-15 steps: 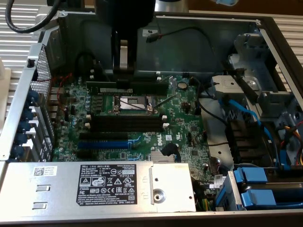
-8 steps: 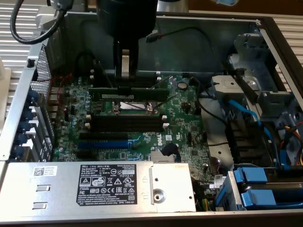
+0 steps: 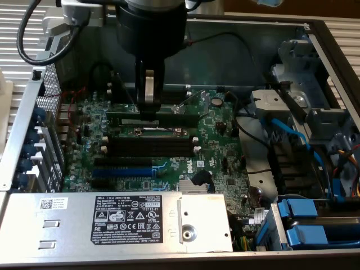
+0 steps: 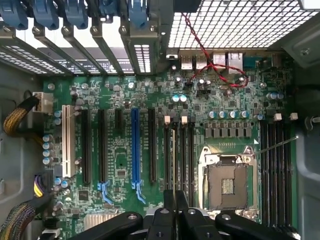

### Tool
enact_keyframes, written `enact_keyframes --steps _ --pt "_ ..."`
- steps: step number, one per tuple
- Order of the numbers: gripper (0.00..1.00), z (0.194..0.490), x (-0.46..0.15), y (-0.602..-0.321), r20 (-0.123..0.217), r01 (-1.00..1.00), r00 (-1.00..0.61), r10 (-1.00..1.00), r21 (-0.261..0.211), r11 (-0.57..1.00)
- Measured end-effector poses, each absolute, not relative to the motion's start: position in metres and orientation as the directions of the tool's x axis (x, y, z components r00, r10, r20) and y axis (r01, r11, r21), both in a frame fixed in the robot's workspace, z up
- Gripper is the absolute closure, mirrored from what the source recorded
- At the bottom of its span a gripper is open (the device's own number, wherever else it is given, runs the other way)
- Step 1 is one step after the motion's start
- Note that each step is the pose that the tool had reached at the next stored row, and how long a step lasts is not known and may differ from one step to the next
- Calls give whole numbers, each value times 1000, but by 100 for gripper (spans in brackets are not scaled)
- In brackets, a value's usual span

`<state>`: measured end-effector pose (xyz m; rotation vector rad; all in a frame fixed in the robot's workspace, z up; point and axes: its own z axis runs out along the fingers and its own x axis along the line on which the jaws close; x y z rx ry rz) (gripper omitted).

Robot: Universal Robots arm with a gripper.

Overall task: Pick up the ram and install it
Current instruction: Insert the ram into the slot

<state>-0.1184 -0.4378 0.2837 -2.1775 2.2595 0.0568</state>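
My gripper comes straight down into the open computer case, shut on the top edge of the ram, a long dark green stick held level over the motherboard. In the wrist view the fingers pinch the ram, seen edge-on as a thin line. It runs parallel to the black memory slots with white end clips, in line with them. In the exterior view those slots lie just in front of the stick. Whether the ram touches a slot I cannot tell.
A blue expansion slot and black ones lie beside the memory slots, and the CPU socket on their other side. A silver power supply spans the case front, with blue drive caddies at the exterior view's right. A red wire loops near the rear ports.
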Motion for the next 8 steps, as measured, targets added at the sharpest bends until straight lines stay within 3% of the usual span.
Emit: enact_keyframes --steps 8 --pt "88 275 -118 -436 -27 -999 -26 -999 25 25"
